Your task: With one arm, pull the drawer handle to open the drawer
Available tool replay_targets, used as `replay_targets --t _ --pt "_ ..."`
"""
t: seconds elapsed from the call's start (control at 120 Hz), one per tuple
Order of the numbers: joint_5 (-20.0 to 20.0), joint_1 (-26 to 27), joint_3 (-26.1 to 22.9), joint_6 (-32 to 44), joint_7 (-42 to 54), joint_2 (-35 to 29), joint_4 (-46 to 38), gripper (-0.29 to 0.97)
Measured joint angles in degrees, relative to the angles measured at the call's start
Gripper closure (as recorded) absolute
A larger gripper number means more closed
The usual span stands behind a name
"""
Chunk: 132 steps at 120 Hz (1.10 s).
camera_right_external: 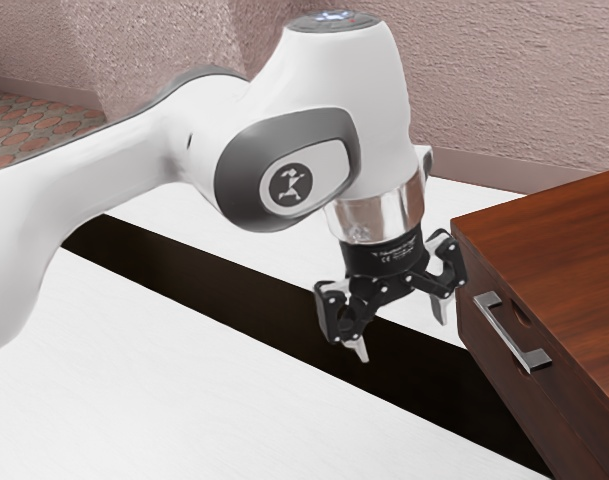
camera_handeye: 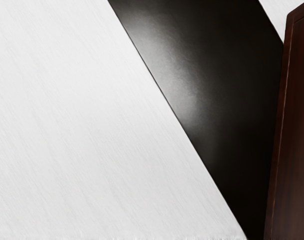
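The tool [camera_right_external: 400, 325] hangs wide open with nothing in its grip, just beside the drawer handle [camera_right_external: 511, 332]. The handle is a squared brushed-metal bar on the front of the drawer [camera_right_external: 559, 410]. The dark polished-wood cabinet [camera_right_external: 564, 240] sits toward the edge of the worktop [camera_right_external: 184, 400] at the exterior view's right. The worktop is white and faintly grained, crossed by a glossy black band [camera_right_external: 234, 290]. Behind it stands a rough pink wall [camera_right_external: 504, 80].

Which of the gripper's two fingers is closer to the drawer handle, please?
The finger on the exterior view's right: it hangs close beside the silver handle, not touching it, while the other finger sits farther toward the view's left.
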<state>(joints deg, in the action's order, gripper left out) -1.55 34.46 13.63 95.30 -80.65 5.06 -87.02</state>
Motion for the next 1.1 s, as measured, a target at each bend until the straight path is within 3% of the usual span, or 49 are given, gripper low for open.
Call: replay_targets --t 1.1 --pt "-2.5 0.01 -2.37 14.05 -7.99 0.74 -4.5 0.0"
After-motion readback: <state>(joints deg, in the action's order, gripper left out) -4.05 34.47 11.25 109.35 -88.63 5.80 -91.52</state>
